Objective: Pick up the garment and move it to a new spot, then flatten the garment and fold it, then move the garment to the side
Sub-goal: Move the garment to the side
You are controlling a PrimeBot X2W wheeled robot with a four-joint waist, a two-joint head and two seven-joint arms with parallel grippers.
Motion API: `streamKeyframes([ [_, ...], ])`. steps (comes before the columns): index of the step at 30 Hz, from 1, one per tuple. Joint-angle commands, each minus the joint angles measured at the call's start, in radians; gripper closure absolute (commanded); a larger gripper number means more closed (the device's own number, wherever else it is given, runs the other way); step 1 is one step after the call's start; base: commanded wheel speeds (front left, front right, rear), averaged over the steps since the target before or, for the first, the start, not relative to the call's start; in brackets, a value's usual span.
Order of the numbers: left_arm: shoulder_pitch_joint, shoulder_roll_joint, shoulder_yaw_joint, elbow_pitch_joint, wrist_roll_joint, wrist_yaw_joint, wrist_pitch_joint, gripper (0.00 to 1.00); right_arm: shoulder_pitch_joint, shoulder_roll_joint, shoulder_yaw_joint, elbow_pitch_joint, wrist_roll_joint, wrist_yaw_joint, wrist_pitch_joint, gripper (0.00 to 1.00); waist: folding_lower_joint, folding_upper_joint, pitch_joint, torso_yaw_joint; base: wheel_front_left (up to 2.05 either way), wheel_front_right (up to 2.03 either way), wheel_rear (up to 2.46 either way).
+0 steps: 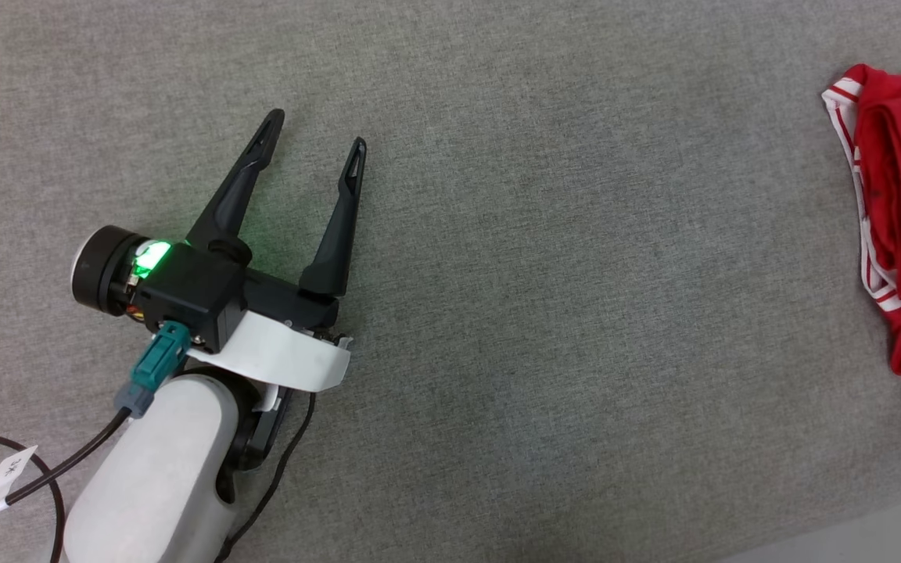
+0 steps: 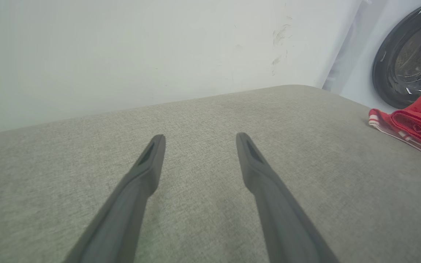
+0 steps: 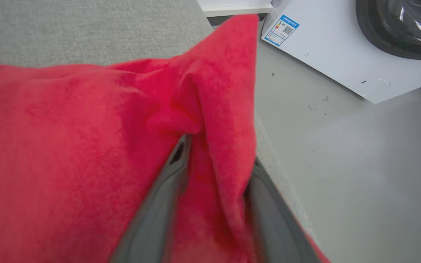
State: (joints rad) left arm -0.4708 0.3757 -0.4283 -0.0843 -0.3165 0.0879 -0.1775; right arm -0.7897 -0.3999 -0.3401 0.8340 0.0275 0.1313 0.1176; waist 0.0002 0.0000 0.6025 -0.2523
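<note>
The folded red jersey-style garment point(image 1: 900, 195) with white-striped trim lies lengthwise, near-to-far, at the grey fabric surface's point(image 1: 544, 313) right edge, where the right wrist view adds the right gripper point(image 3: 216, 160) straddling a fold, grip unclear, while the left gripper point(image 1: 316, 131) gapes wide, empty.

Ahead and to the right of my right gripper point(image 3: 217, 153), a blue QR-code sticker point(image 3: 281, 30) on the white washing machine point(image 3: 342, 58); its print is unreadable.

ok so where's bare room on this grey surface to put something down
The grey surface between the left gripper and the garment is bare, as is the stretch beyond the gripper's fingertips. Crowded at the right edge, where the garment lies bunched.
</note>
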Motion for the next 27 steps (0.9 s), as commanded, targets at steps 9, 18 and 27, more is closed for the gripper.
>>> streamKeyframes([
  [9, 0.04, -0.006, 0.003, 0.059, -0.032, 0.001, -0.029, 0.0, -0.027, 0.007, -0.041, 0.084, -0.076, -0.001, -0.107, 0.0, -0.0002, 0.0, -0.092, -0.01, 0.0, 0.0, 0.0],
  [18, 0.167, -0.058, 0.019, 0.14, -0.092, 0.028, -0.068, 0.0, 0.11, 0.033, 0.011, 0.003, -0.051, -0.001, -0.134, 0.0, -0.0002, 0.0, -0.317, 0.013, 0.0, 0.0, 0.0],
  [27, 0.302, -0.082, 0.052, 0.174, -0.138, 0.065, -0.08, 0.0, 0.375, 0.142, 0.109, -0.276, 0.041, -0.001, -0.11, 0.0, -0.0002, 0.0, -0.465, 0.083, 0.0, 0.0, 0.0],
])
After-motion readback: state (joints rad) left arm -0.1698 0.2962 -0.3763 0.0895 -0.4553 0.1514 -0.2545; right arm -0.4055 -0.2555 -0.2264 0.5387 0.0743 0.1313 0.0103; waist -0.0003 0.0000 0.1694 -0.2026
